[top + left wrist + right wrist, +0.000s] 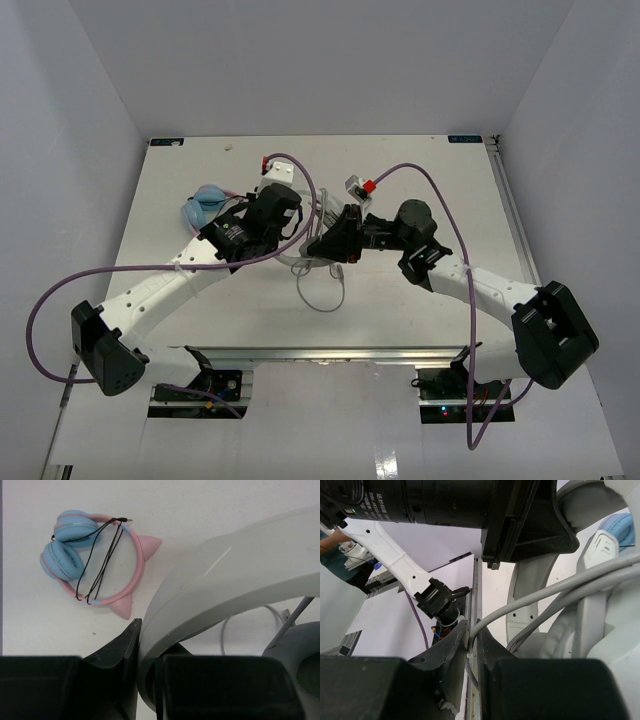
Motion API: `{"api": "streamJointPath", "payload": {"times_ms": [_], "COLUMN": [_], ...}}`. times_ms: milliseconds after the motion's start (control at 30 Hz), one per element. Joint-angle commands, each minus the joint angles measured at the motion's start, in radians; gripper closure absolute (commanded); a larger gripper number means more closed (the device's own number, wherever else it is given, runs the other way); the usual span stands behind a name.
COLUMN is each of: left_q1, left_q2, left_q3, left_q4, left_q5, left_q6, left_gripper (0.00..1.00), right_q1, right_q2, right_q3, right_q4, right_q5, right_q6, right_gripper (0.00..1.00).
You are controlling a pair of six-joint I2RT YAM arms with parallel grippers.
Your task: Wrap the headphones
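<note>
Between the left gripper [147, 672] fingers the headphones [235, 575] are pinched by the headband, steadied mid-bench [400, 290] for winding. The cable [530, 607] is nipped between the right gripper [472, 652] fingers (barely parted), presumably for looping. A blue-and-pink headset [92, 555] lies apart.

Both arms reach inward mid-table; left gripper [147, 680] clamped tight, right gripper [471, 645] nearly closed.
</note>
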Motion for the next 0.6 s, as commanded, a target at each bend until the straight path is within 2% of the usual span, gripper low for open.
{"api": "streamJointPath", "payload": {"times_ms": [0, 300, 567], "left_q1": [0.006, 0.006, 0.007], "left_q2": [-0.025, -0.056, -0.041], "left_q3": [0.081, 0.086, 0.082], "left_q4": [0.002, -0.024, -0.021], "left_q5": [0.026, 0.019, 0.044], "left_q6": [-0.157, -0.267, -0.312], "left_gripper": [1.0, 1.0, 1.0], "right_q1": [0.026, 0.078, 0.126], "right_q2": [0.015, -0.024, 0.026], "right_q3": [-0.011, -0.006, 0.064], "right_q4": [0.077, -0.031, -0.096], "right_q5": [-0.014, 0.146, 0.185], "right_q6": [-0.01, -0.089, -0.128], "right_gripper": [0.81, 0.83, 0.77]}}
